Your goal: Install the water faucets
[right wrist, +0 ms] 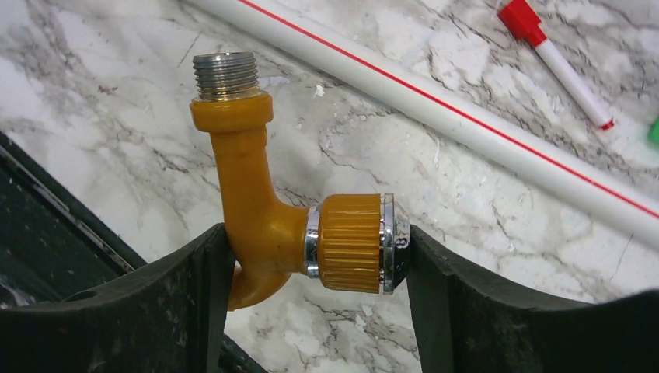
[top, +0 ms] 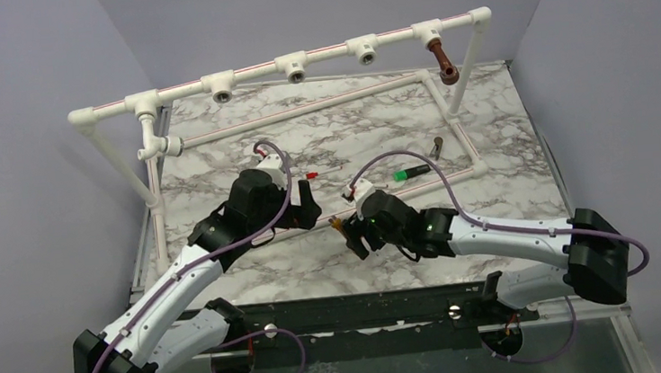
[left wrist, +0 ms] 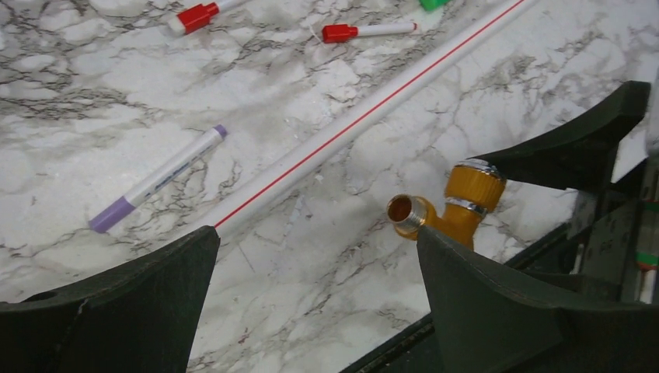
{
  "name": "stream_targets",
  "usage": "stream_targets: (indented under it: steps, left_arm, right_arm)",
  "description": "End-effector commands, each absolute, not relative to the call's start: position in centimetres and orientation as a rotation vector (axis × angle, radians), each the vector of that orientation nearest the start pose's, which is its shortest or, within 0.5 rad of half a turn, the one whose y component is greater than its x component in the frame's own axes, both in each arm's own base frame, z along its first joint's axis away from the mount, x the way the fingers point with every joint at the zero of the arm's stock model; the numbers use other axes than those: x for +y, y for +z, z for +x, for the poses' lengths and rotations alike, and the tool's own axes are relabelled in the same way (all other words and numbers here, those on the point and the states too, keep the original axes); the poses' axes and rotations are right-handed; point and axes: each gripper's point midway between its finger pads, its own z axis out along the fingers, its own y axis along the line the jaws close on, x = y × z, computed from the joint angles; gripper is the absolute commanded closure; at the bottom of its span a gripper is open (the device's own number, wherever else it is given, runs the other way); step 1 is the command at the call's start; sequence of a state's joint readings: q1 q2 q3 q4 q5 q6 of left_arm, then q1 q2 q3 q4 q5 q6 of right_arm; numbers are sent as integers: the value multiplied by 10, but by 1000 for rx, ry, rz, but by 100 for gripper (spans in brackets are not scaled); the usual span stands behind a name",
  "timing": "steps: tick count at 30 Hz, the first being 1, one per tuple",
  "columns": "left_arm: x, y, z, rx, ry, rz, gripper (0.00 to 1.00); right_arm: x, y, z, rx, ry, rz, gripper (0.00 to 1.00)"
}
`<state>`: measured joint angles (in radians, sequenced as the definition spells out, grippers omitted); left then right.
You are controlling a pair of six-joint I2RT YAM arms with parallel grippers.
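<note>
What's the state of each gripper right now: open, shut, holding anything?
Left gripper: jaws wide open, holding nothing.
Right gripper: jaws closed on the orange-yellow faucet.

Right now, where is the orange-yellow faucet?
The orange-yellow faucet is clamped in the right gripper, at front centre of the marble table, beside the red-striped pipe.

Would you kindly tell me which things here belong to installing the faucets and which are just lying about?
Job: orange-yellow faucet in the right gripper; brown faucet on the rail; empty tee fittings.
Lying about: purple marker; red-capped markers; green-and-black item.
</note>
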<state>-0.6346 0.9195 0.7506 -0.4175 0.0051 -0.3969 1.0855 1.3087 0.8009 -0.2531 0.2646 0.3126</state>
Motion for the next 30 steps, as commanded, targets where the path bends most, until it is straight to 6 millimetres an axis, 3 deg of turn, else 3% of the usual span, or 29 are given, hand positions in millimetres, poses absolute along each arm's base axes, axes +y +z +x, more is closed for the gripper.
stream_targets:
  steps: [1,7,13,18,30]
  left_arm:
    - [-213,194,210,2234,-853,261,1]
    - [-224,201,187,2276,-1121,230,1]
    - [-230,196,166,2321,-1273,262,5]
    - [-231,190,152,2347,-1354,279,11]
    - [-237,199,136,2276,-1532,307,28]
  right_arm:
    - [314,129,187,1923,505,-1051,99]
    - [325,142,179,1707,546,-1255,99]
    - [339,163,168,1509,623,-1349,99]
    - [345,176,163,1448,653,-1387,99]
    - [352,188,157,1416,704,-1393,99]
